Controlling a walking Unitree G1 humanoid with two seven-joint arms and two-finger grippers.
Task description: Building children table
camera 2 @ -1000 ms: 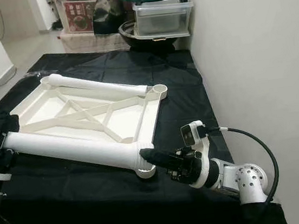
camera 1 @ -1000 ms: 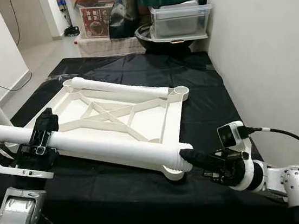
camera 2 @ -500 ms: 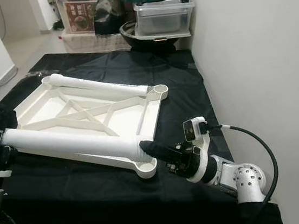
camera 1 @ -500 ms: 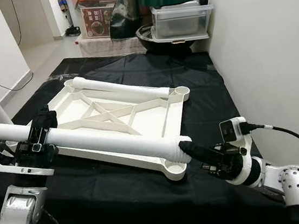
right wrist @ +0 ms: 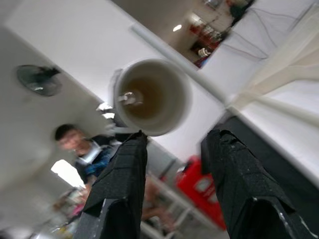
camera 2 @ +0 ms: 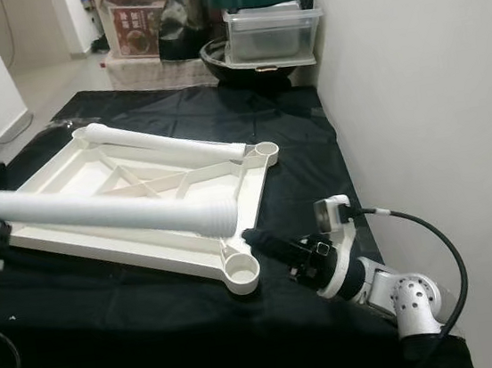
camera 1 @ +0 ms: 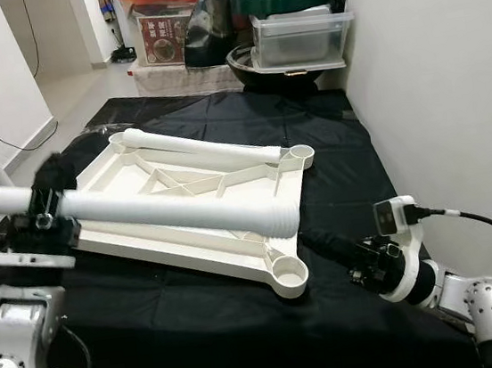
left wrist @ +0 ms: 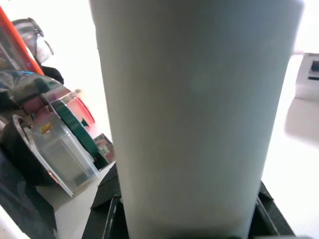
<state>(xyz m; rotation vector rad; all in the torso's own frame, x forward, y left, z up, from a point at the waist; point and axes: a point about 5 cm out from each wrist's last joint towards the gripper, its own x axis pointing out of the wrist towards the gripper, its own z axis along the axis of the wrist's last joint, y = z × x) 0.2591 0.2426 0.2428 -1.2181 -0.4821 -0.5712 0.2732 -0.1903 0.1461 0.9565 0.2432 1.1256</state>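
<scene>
Left eye view: red box [camera 1: 159,35] print unreadable; tabletop [camera 1: 186,211] unmarked.

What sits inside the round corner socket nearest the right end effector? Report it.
The near corner socket of the upturned tabletop looks hollow, with no leg seated; its floor is shadowed. The loose leg, held by the left end effector, hangs above it.

A white plastic tabletop [camera 1: 176,201] lies upside down on the black-covered desk [camera 1: 331,146], its ribbed underside up, with round sockets at the corners. One white leg tube [camera 1: 201,147] rests along its far edge, ending beside the far right socket [camera 1: 300,152]. A second leg tube [camera 1: 164,214] slants above the near edge, its left end raised and blurred, its ribbed right end free just above the empty near right socket [camera 1: 291,273].
</scene>
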